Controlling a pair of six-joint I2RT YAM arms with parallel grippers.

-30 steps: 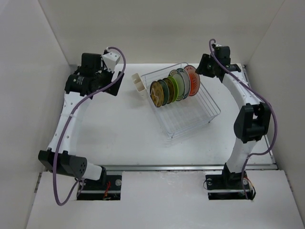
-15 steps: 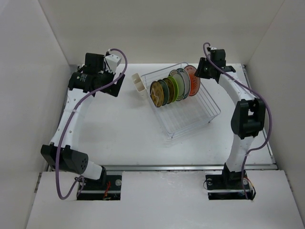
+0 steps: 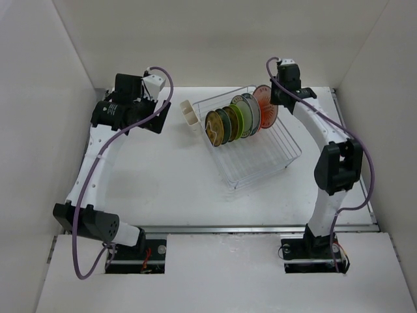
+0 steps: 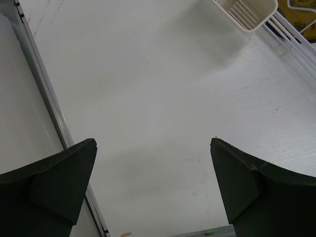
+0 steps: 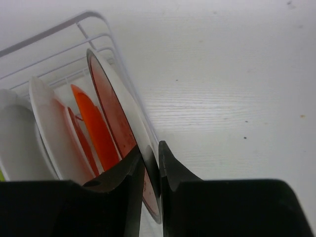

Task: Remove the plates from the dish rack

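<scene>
Orange-red plate (image 5: 111, 111) stands upright in end slot of white wire dish rack (image 3: 264, 163), so we see right gripper (image 5: 149, 148) pinching top rim, jaws nearly closed, finger on each face; other plates (image 3: 231, 122) slotted alongside; left gripper (image 4: 153, 148) spread wide, holding nothing, above table (image 4: 163, 89) near cutlery cup (image 4: 244, 12).

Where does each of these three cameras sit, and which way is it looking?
Top: above and behind, looking down at the table; left arm, right arm and dish rack show.
Left wrist: faces the table, framed by the open left gripper.
Right wrist: looks along the right gripper pinching the orange-red plate.
Shared: top and right wrist both show that plate.
</scene>
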